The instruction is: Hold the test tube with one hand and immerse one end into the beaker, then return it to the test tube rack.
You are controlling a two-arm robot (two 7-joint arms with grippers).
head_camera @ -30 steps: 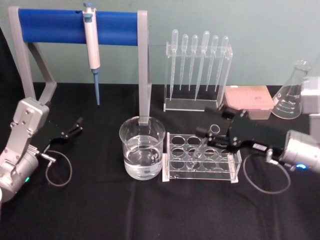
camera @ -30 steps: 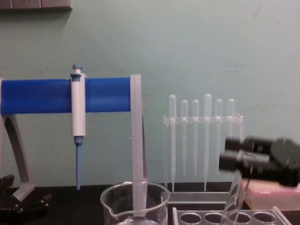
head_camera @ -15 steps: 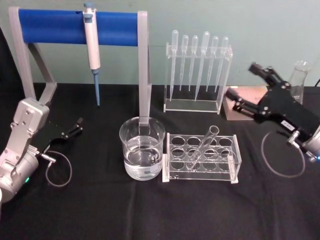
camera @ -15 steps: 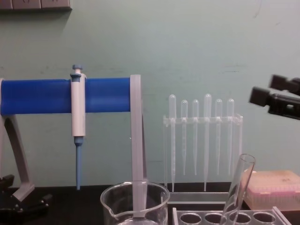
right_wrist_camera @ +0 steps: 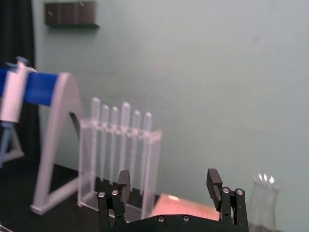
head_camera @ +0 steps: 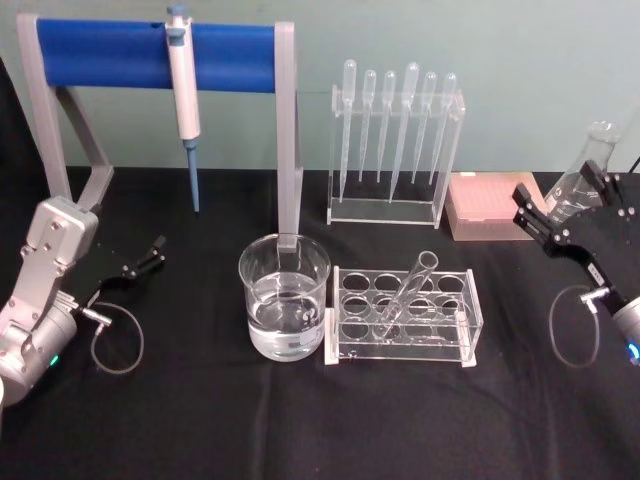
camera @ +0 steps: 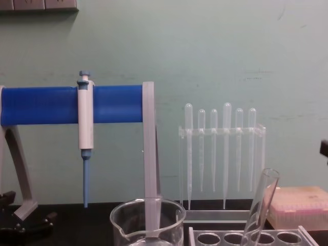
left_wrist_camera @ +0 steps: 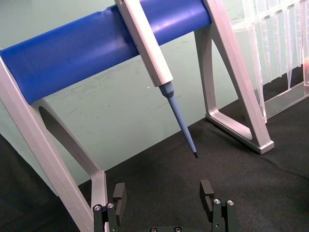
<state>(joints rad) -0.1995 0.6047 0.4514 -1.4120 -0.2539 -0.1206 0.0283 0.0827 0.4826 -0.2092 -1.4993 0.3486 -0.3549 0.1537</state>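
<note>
Black tabletop (head_camera: 300, 420), blue-barred pipette stand (head_camera: 150, 55) at back left with the blue-tipped pipette (head_camera: 183, 90) hanging on it. Clear tube rack (head_camera: 403, 315) sits mid-table, just right of the beaker (head_camera: 284, 297), which holds water. Test tube (head_camera: 405, 293) leans tilted in the rack, open rim up, nothing holding it. Right gripper (head_camera: 563, 222) is now far right, near the flask (head_camera: 583, 180) and pink tip box (head_camera: 490, 204); a second ago it was clamped at the tube over the rack, then let go and pulled away. Its fingers (right_wrist_camera: 123, 184) are spread wide, empty. Left gripper (head_camera: 140, 262) parked at left on the tabletop, fingers (left_wrist_camera: 119, 192) wide apart, empty. Judgement: tube is back in the rack, return step looks done, arm retreating.
</note>
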